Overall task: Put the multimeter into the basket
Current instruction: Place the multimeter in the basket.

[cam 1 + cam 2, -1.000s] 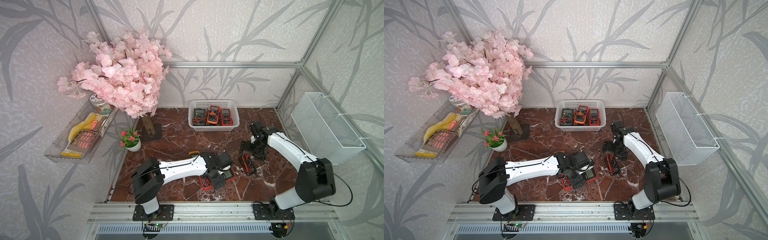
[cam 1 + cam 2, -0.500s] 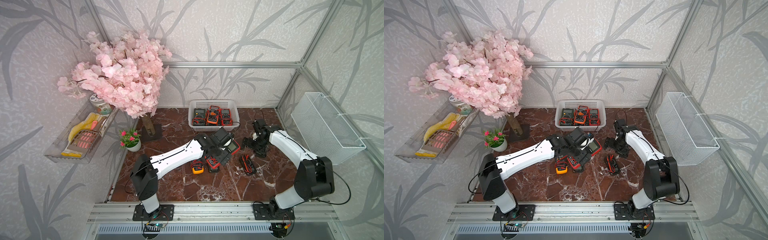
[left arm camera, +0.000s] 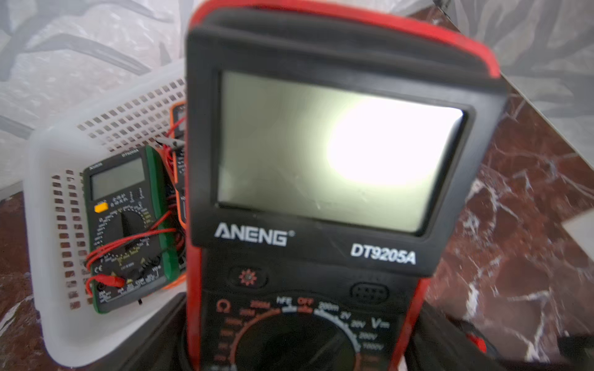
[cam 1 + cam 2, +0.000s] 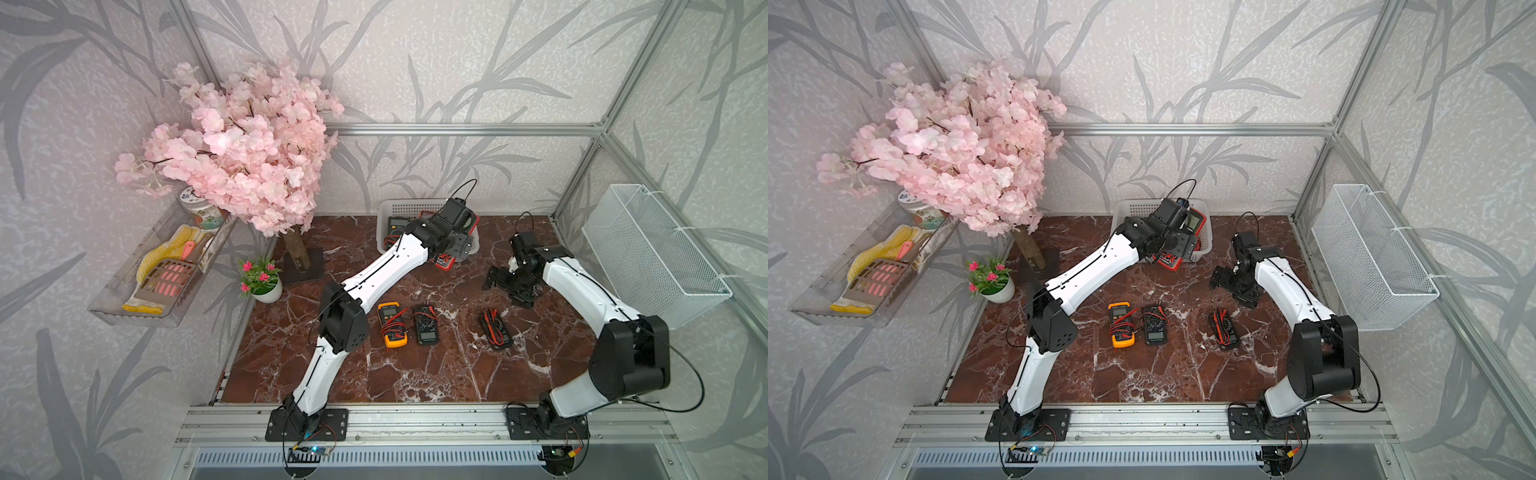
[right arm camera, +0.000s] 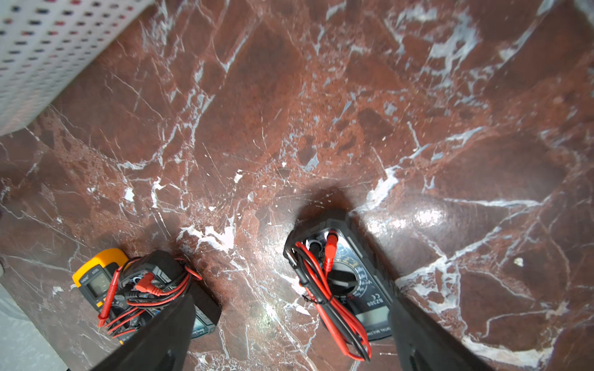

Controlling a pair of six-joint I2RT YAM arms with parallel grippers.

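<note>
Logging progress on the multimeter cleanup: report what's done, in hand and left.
Done: a green multimeter and an orange-edged one lie in the basket. In hand: the left end effector grips the red multimeter at the basket's rim. Left: the orange multimeter, the black multimeter beside it and a lone black multimeter on the table; the right end effector is open, empty.

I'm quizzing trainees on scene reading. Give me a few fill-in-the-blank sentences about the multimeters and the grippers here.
The left gripper holds a multimeter whose case is ___. On the table, ___ multimeters lie loose. The right gripper holds nothing, and its jaws are ___.
Missing words: red, three, open.
</note>
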